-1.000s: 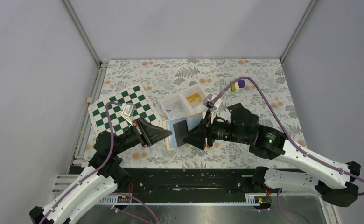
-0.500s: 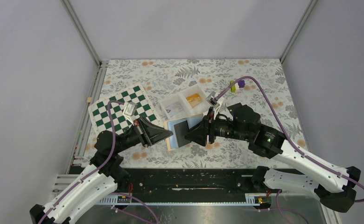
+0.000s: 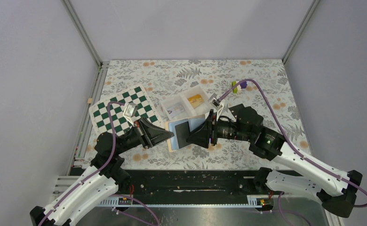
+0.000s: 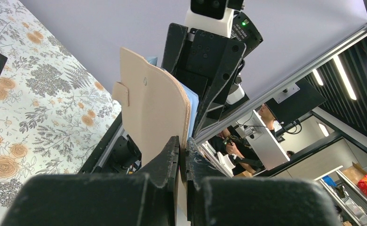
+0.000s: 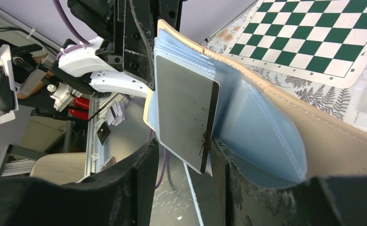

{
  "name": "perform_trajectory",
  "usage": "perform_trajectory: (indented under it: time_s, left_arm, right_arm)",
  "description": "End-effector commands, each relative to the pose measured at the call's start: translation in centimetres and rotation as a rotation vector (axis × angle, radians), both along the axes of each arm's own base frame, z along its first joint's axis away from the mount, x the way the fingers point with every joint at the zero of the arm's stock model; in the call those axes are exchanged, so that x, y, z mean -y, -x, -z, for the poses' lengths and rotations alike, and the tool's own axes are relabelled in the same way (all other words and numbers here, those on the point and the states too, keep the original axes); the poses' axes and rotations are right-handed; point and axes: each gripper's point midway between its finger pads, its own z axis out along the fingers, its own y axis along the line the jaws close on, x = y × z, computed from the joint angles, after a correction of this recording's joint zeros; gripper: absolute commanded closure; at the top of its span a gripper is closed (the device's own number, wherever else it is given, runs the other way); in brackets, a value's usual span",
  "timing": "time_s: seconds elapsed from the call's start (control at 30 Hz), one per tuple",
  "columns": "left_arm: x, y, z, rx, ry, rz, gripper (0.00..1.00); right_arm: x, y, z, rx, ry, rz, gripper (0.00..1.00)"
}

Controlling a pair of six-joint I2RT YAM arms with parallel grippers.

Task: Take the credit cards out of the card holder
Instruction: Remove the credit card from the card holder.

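The card holder (image 3: 172,126) is held up on edge above the table, its tan cover (image 4: 153,106) facing the left wrist camera. My left gripper (image 3: 167,135) (image 4: 182,144) is shut on the holder's tan edge. The holder's pale blue sleeves (image 5: 261,122) fan open toward my right gripper (image 3: 190,136) (image 5: 184,160). A dark grey card with a black stripe (image 5: 184,106) (image 3: 181,128) sticks out of the sleeves. Its lower corner sits between the open right jaws, close against one finger (image 5: 226,169). Other credit cards in the holder are hidden.
A white two-compartment tray (image 3: 174,100) stands just behind the holder, with a pale card (image 3: 177,111) in one compartment and a yellow item (image 3: 195,99) in the other. A green-and-white chequered board (image 3: 120,115) lies at the left. Small green and purple bits (image 3: 238,85) lie at the back right.
The right arm has shifted slightly left, bringing its open jaws closer around the dark card. The left gripper and the holder have stayed put.
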Motion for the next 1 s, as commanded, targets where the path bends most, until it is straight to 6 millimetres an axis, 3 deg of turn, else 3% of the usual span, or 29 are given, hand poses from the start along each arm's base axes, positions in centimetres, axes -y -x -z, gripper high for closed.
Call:
perform_trajectory:
  time_s: [0.0, 0.1, 0.27, 0.53, 0.97]
  left_arm:
    - [-0.6, 1.2, -2.9, 0.093, 0.076, 0.023, 1.0]
    - [-0.6, 1.3, -2.9, 0.094, 0.077, 0.027, 1.0]
    - [-0.6, 1.3, -2.8, 0.093, 0.075, 0.027, 1.0]
    - [-0.4, 1.1, -2.7, 0.089, 0.074, 0.031, 1.0]
    - [-0.4, 1.5, -3.1, 0.085, 0.099, 0.057, 1.0]
  right_arm:
    - [-0.3, 0.7, -2.2, 0.001, -0.101, -0.071, 0.49]
    - [-0.4, 0.8, -2.4, -0.007, -0.13, -0.092, 0.51]
    - [-0.3, 0.9, -3.1, -0.036, -0.2, -0.135, 0.64]
    - [0.3, 1.2, -4.0, -0.041, -0.271, -0.176, 1.0]
    - [2.6, 0.5, -3.2, -0.058, -0.28, -0.146, 1.0]
